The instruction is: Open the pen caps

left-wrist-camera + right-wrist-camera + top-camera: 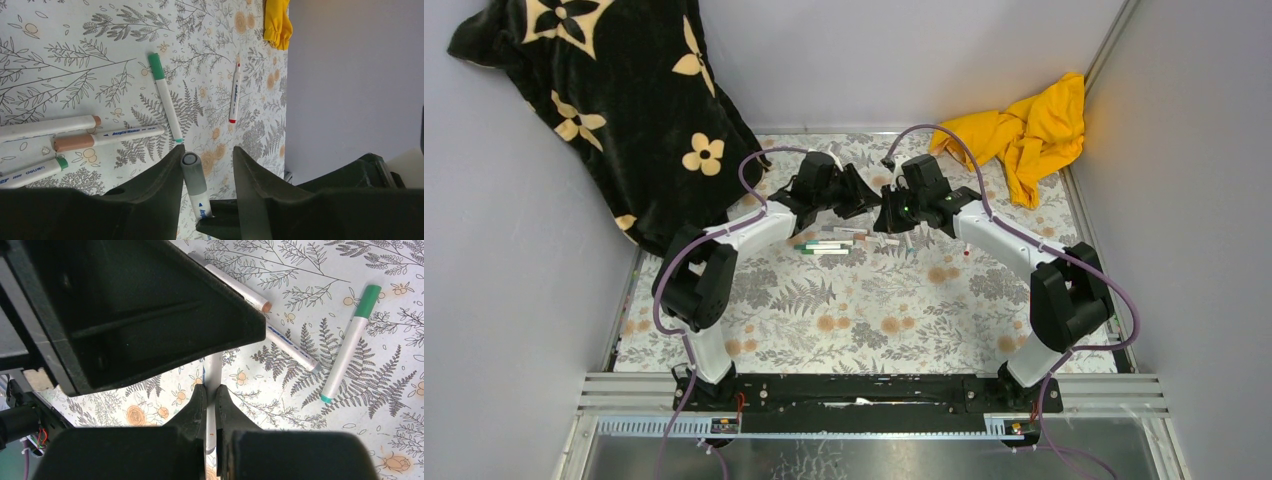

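Observation:
My right gripper (210,388) is shut on a white pen barrel (213,371) and holds it above the table. The pen's grey cap (193,175) sits on its end, between the jaws of my left gripper (207,150). The left jaws are open: one finger touches the cap, the other stands apart. Both grippers meet above the mat (876,203). On the mat lie a green-capped pen (156,65), also in the right wrist view (369,298), a brownish-capped pen (74,143), another brown-ended pen (50,127), a green-ended pen (61,163) and a red-tipped pen (234,95).
The loose pens lie in a cluster just in front of the grippers (826,245) on the floral mat (844,310). A yellow cloth (1026,125) lies at the back right. A black flowered blanket (614,90) hangs at the back left. Grey walls close in both sides.

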Controlling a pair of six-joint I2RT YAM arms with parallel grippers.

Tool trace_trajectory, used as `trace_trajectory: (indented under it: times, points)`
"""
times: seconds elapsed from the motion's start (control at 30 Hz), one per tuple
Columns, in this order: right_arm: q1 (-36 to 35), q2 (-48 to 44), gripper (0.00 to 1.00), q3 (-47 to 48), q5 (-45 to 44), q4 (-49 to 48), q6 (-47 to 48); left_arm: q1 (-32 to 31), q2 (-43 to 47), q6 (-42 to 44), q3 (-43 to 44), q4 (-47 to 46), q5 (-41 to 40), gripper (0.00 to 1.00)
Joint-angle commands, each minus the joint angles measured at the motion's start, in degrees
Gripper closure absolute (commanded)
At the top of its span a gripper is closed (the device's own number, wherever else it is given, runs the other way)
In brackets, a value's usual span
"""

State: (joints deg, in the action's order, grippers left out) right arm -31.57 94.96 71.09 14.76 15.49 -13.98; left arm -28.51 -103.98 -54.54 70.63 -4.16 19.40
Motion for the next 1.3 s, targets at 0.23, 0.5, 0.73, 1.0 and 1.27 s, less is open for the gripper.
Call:
trace_trajectory:
  times: [0.23,0.5,0.73,1.0,1.27]
  points:
    - [-0.61,-0.53,1.00,1.17,1.37,-3.20,-0.55,-0.27,0.32,-0.48,-1.59,-4.00,1.71,0.64]
    - [-0.58,-0.91,1.00,0.37,0.99,-4.06,-0.89,-0.30,0.80,-0.12,-2.65,-4.42,1.51,0.88]
    - [-0.64,-1.59,1.00,-0.67,0.81,-4.50,-0.81,-0.27,1.74,-0.07,-3.39,-5.17,0.54,1.00]
    - [-0.58,-1.73,0.73,-0.75,1.89,-6.36,-1.42,-0.30,2.98,-1.64,-4.50,-6.67,1.67,1.00]
    - [-0.61,-0.29,0.70,0.15,3.01,-7.51,-2.44,-0.40,4.24,-3.51,-4.79,-7.93,3.38,1.00]
